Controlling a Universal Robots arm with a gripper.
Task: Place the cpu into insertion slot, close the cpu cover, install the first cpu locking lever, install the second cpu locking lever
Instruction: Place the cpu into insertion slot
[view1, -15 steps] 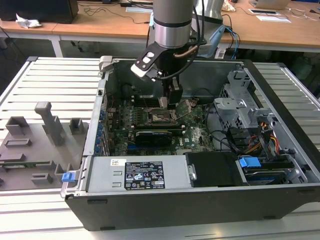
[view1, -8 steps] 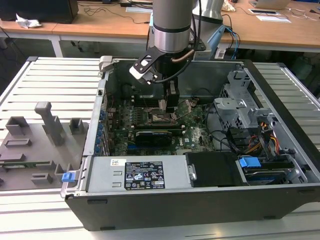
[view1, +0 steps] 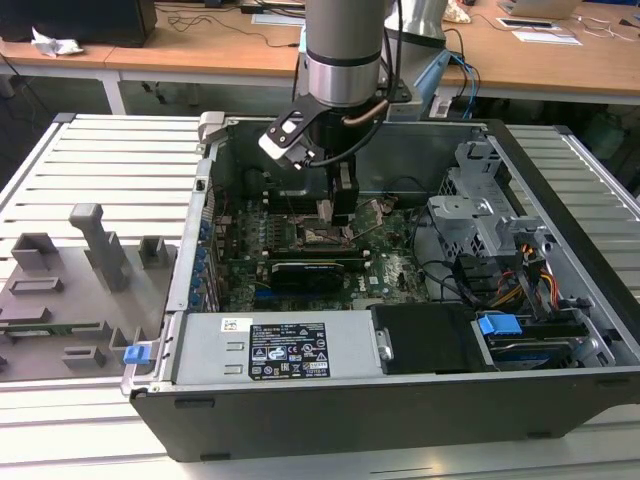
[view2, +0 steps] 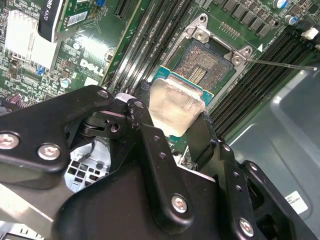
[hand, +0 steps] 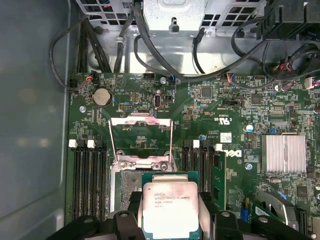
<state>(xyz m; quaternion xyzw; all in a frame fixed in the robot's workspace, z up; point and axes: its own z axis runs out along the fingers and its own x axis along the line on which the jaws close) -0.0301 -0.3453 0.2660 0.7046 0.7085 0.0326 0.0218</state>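
My gripper (view2: 174, 111) is shut on the cpu (view2: 176, 106), a square chip with a silvery top and a green rim, pinched at two opposite edges by the black fingers (view2: 144, 102). In the first wrist view the cpu (hand: 170, 207) hangs just above the insertion slot (hand: 127, 189), overlapping part of it, and a strip of the dark pin grid shows beside the chip. The insertion slot (view2: 204, 64) lies bare. The cpu cover (hand: 141, 121) stands swung open past the slot. A thin locking lever (view2: 280, 64) sticks out, released. In the exterior view the gripper (view1: 333, 212) is low inside the computer case, over the insertion slot (view1: 322, 237).
Long black memory slots (hand: 87, 175) flank the socket on both sides. A black expansion card (view1: 305, 272) lies in front of it, a finned heatsink (hand: 283, 152) nearby. Cables and a drive cage (view1: 480, 215) fill the exterior view's right; a grey fixture plate (view1: 70, 290) lies left of the case.
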